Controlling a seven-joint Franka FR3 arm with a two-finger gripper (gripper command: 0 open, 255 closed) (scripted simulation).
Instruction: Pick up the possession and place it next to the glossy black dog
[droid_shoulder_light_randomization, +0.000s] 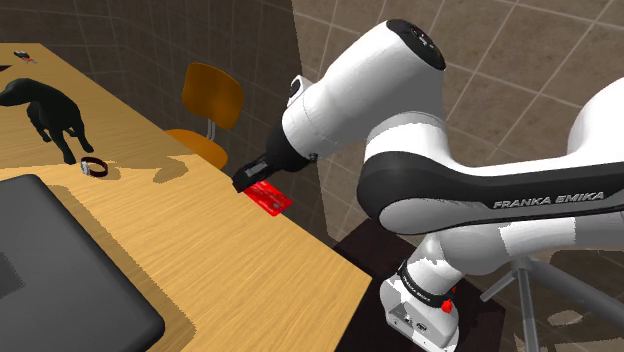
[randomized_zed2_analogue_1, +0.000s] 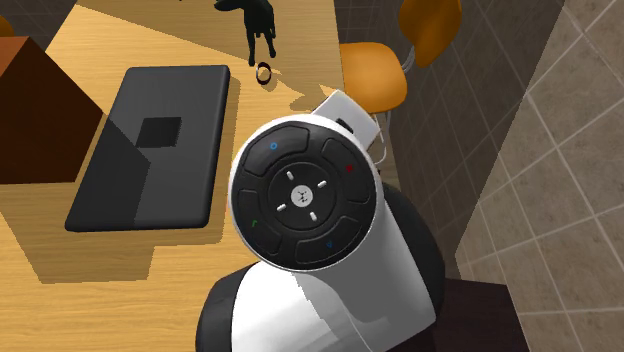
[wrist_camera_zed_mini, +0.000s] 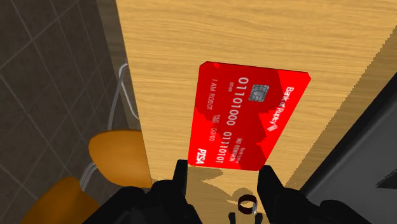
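Observation:
A red bank card (wrist_camera_zed_mini: 245, 118) with white numbers hangs just above the wooden table (wrist_camera_zed_mini: 165, 57), near its edge. My gripper (wrist_camera_zed_mini: 224, 168) is shut on the card's near edge, one black finger at each corner. In the shoulder view the gripper (droid_shoulder_light_randomization: 250, 182) points down and left, and the card (droid_shoulder_light_randomization: 272, 198) juts out from it over the table's edge. The glossy black dog (droid_shoulder_light_randomization: 45, 108) stands far off at the table's upper left. In the second exterior view the dog (randomized_zed2_analogue_1: 255, 20) is at the top, beyond my arm.
A small brown wristband (droid_shoulder_light_randomization: 95, 167) lies by the dog's paws. A dark closed laptop (droid_shoulder_light_randomization: 60, 270) covers the near left of the table. An orange chair (droid_shoulder_light_randomization: 210, 100) stands beside the table's edge. A brown box (randomized_zed2_analogue_1: 30, 110) sits past the laptop.

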